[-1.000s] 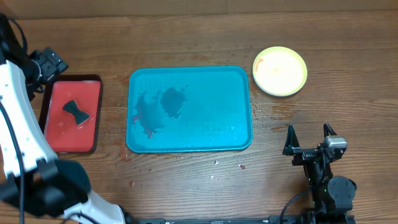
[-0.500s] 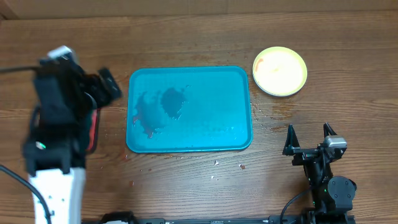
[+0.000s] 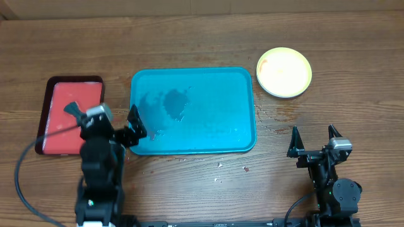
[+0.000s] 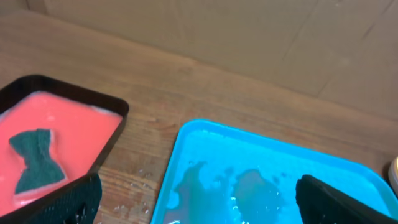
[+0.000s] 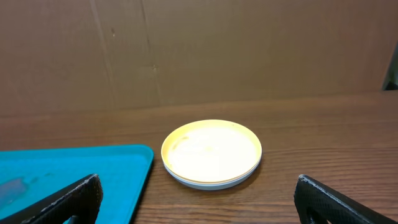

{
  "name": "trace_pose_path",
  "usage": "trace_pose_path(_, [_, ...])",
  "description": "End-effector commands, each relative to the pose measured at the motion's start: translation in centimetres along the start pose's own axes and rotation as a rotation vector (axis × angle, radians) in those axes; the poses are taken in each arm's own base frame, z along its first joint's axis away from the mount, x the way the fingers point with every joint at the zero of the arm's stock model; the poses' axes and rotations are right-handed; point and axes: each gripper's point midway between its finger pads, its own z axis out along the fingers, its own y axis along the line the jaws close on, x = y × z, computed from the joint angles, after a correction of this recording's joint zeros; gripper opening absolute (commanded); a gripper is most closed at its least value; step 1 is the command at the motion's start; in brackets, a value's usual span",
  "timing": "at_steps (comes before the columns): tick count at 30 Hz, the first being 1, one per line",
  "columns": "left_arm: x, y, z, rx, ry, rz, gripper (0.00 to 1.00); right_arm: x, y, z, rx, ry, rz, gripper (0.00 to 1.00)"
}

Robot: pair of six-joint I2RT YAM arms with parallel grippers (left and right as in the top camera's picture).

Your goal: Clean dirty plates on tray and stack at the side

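Left gripper (image 3: pixel 104 115), moved from the 9 o'clock side of the tray (image 3: pixel 214 126) to its 8 o'clock corner: fingers spread wide, empty. Right gripper (image 3: pixel 312 135): 4 o'clock of tray, spread, empty. Plates (image 3: pixel 284 72): stacked off-tray at 2 o'clock, yellow-green uppermost. Red tray (image 3: pixel 57 126): 9 o'clock, holds sponge (image 4: pixel 34 160).

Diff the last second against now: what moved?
The left gripper swung from the table's far-left edge, over the red tray, toward the near edge. It now sits open and empty between that tray and the teal tray. Nothing grabbed or released. The sponge, plate stack and right gripper are unchanged.
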Motion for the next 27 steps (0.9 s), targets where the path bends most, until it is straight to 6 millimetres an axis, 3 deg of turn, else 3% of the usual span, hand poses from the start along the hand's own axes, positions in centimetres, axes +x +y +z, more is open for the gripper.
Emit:
trace_pose_path(1, [2.8,0.3,-0.5,0.037,-0.035,0.06,1.0,0.1,-0.1,0.0,0.009,-0.007,0.006,1.0])
trace_pose_path(13, [5.4,1.1,-1.9,0.083,-0.194,0.127,1.0,0.1,-0.1,0.0,0.009,-0.007,0.006,1.0])
trace_pose_path(19, [7.0,1.7,-2.4,0.07,-0.146,0.168,1.0,0.1,-0.1,0.0,0.009,-0.007,0.006,1.0])
trace_pose_path(23, [5.6,0.6,-3.2,0.122,-0.219,0.236,1.0,0.1,-0.1,0.0,0.009,-0.007,0.006,1.0])
trace_pose_path(27, [5.6,0.5,-3.3,0.126,-0.222,0.238,1.0,0.1,-0.1,0.0,0.009,-0.007,0.006,1.0])
